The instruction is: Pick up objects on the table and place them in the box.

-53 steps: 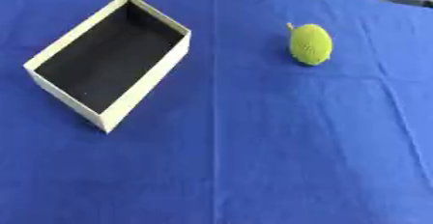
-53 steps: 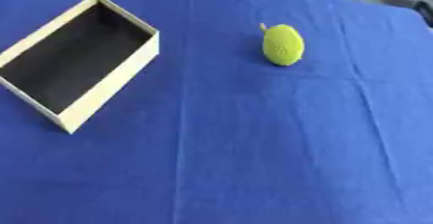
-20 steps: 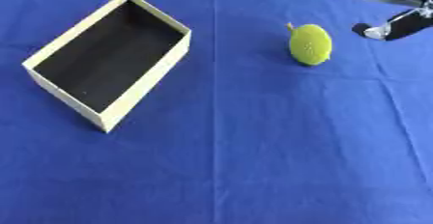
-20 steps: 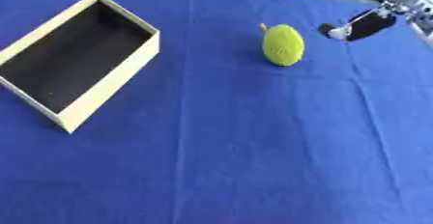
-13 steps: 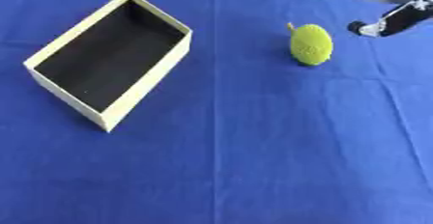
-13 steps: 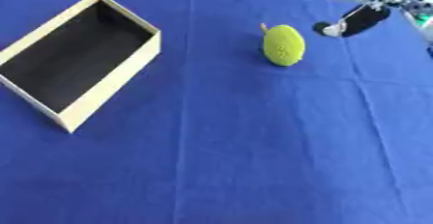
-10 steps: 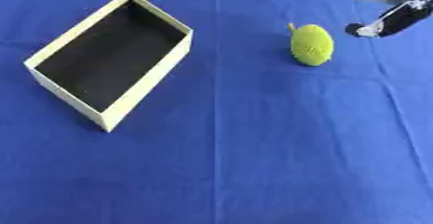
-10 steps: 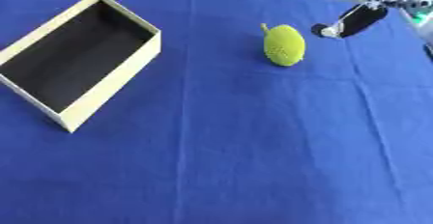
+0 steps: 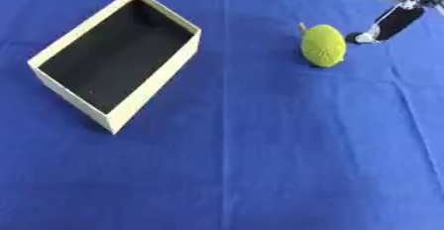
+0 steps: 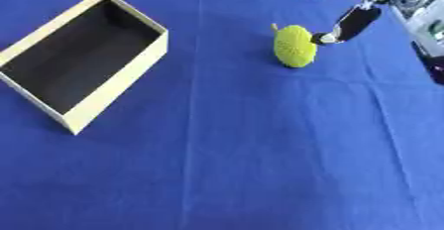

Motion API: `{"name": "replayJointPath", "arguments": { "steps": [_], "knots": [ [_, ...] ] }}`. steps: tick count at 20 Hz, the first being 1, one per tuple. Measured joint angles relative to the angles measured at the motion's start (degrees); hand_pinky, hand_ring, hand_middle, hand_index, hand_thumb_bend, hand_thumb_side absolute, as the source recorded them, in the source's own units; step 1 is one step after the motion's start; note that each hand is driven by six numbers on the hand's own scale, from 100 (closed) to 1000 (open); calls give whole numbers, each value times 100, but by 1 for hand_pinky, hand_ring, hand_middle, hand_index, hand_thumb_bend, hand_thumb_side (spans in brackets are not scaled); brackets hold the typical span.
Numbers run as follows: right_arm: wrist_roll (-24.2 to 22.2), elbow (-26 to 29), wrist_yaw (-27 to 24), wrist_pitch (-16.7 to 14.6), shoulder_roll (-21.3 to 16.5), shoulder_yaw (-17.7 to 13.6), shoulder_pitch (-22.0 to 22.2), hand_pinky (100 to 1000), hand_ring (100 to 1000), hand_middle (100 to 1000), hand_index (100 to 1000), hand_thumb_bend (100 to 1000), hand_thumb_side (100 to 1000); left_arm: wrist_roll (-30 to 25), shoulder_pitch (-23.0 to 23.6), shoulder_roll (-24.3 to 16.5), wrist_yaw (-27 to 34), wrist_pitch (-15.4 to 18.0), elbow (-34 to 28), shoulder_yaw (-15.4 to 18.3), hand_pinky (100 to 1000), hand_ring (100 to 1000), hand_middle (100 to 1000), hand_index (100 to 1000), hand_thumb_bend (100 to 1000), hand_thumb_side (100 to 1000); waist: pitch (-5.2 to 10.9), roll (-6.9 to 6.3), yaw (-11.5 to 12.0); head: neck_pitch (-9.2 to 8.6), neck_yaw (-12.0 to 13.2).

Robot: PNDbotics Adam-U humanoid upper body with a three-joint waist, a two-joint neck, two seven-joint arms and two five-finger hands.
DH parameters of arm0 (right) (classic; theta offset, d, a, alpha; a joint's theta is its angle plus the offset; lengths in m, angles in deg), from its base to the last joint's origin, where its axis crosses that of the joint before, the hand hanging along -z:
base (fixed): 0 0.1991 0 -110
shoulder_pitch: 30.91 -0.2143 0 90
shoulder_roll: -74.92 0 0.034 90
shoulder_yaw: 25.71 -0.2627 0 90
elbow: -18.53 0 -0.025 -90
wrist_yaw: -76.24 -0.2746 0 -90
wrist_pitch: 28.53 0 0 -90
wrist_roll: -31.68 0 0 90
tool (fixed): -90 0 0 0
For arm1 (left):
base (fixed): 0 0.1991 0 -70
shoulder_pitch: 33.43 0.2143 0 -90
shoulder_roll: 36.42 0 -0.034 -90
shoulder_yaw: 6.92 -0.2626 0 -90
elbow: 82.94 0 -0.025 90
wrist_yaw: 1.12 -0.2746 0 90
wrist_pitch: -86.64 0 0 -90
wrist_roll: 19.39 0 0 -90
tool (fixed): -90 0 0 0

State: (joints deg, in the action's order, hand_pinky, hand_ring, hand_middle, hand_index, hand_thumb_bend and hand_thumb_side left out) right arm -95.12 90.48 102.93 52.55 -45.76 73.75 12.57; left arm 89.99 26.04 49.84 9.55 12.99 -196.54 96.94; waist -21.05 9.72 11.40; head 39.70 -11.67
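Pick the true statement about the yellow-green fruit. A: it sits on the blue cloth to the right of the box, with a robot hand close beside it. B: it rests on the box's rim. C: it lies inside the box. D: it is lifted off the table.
A: the yellow-green fruit sits on the blue cloth, right of the empty box, with the right robot hand just beside it.

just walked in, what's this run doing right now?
The right hand is reaching in from the upper right toward the yellow-green knobbly fruit on the blue cloth, one finger pointing down right beside it. It hasn't grasped it. The open box sits at the left with nothing in it. The left hand isn't in view.
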Motion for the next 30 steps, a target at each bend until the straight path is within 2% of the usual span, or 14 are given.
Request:
{"name": "replayJointPath", "arguments": {
  "steps": [4, 11, 30],
  "knots": [
    [-125, -125, 51, 67, 75, -102, -36, 842, 917, 831, 949, 414, 100, -9, -27, 16, 1, -4, 0, 0, 642, 709, 590, 655, 100, 410, -49, 15, 41, -12, -28],
    [-50, -378, 125, 143, 206, -167, -62, 842, 916, 829, 950, 386, 120, -35, -74, 17, 12, 3, 0, 0, 642, 708, 589, 655, 100, 410, -93, 25, 89, -98, -92],
    [82, -837, 611, 162, 417, -97, -49, 815, 892, 810, 948, 441, 165, -89, -162, 20, 23, 12, 0, -33, 642, 703, 584, 654, 100, 406, -160, 28, 158, -156, -103]
  ]
}}
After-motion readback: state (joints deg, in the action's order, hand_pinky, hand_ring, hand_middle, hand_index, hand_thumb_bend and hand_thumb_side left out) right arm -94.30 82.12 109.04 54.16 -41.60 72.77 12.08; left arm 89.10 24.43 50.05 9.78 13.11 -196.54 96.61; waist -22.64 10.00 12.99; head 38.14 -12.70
